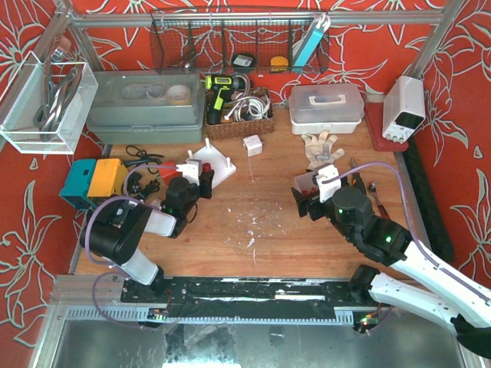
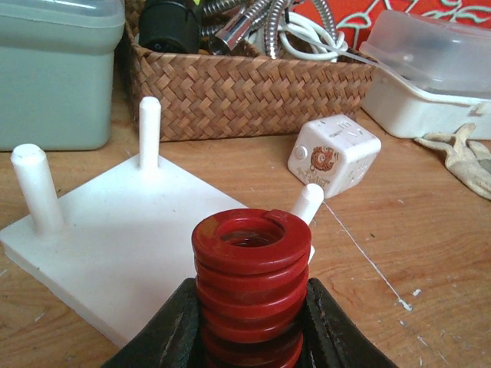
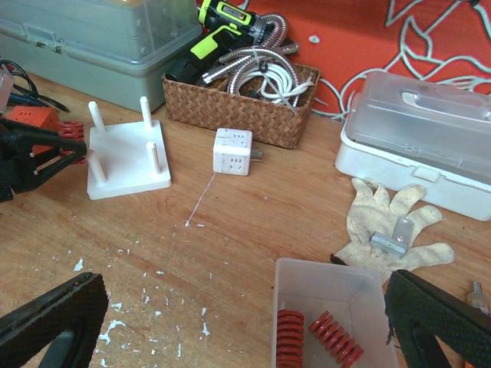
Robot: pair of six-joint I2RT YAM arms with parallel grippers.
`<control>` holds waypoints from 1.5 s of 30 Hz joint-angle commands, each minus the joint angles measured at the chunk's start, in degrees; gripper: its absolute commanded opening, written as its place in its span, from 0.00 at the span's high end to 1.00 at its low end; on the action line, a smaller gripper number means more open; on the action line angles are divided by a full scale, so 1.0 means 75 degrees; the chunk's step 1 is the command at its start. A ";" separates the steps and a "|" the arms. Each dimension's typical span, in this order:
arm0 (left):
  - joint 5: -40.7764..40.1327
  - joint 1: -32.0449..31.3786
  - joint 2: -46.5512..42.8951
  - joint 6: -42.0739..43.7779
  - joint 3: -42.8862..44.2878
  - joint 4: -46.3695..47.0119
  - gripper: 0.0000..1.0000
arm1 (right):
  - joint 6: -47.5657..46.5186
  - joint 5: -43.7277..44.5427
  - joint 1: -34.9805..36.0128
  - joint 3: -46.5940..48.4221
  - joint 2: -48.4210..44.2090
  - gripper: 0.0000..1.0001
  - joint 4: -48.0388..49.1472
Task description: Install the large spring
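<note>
**seating the large spring over a peg**

the left end effector [image 2: 252,322] is clenched on the large spring [image 2: 252,264]. its two dark fingers [image 2: 180,322] press the lower coils from either side and hold the spring upright. the spring hangs at the near edge of the white peg plate [image 2: 138,222], with one peg [image 2: 307,203] just beside its right shoulder. two more pegs stand further back. the right wrist view shows four pegs on the plate. the fourth is probably hidden behind or beneath the spring in the left wrist view, and whether the bore is already over it cannot be told.

the step in hand looks like lining up the bore with a peg and lowering the spring onto it. to do this well, the spring's axis should stay parallel to the peg, because a tilted coil would likely catch on the peg tip and nudge the light plate across the table [image 2: 430,245]. the descent should be slow and straight. the end effector should let go only once the bottom coil sits flat on the plate, then lift straight up so the fingers do not drag the spring off.

the right end effector [image 3: 245,287] is released, jaws wide, over a clear bin [image 3: 288,268] of smaller springs [image 3: 335,341], well apart from the plate. it could steady the plate if needed.
</note>
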 commanded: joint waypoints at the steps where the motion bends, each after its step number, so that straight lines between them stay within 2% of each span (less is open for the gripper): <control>1: -0.0287 -0.0145 -0.0187 0.0105 0.0140 0.0034 0.84 | -0.0050 0.0051 -0.0054 -0.0081 -0.0182 0.01 0.0081; 5: -0.0416 -0.0157 -0.0152 0.0153 0.0241 0.0013 0.87 | -0.0038 0.0056 -0.0055 -0.0082 -0.0318 0.01 0.0015; 9: -0.0059 -0.0157 -0.0549 -0.0043 0.0221 0.0030 0.87 | -0.0047 0.0106 -0.0050 -0.0101 -0.0357 0.01 -0.0021; 13: 0.0211 0.0037 -0.0794 -0.0831 0.0492 -0.0648 0.89 | -0.0044 0.0127 -0.0065 -0.0106 -0.0311 0.01 0.0004; 19: 0.0492 0.0206 -0.0699 -0.1239 0.0954 -0.1503 0.91 | -0.0057 0.0178 -0.0057 -0.0202 -0.0400 0.01 0.0067; 34: 0.0110 0.0196 -0.0155 -0.0844 0.0751 -0.0875 0.91 | -0.0104 0.0155 -0.0080 -0.0295 -0.0554 0.01 0.0181; 42: -0.0275 -0.0013 0.0048 -0.0667 0.0494 -0.0556 0.87 | -0.0098 0.0013 -0.0142 -0.0240 -0.0466 0.01 0.0198; 45: -0.0047 -0.0016 0.0238 -0.0723 0.0527 -0.0332 0.88 | -0.0101 0.0018 -0.0149 -0.0251 -0.0524 0.01 0.0178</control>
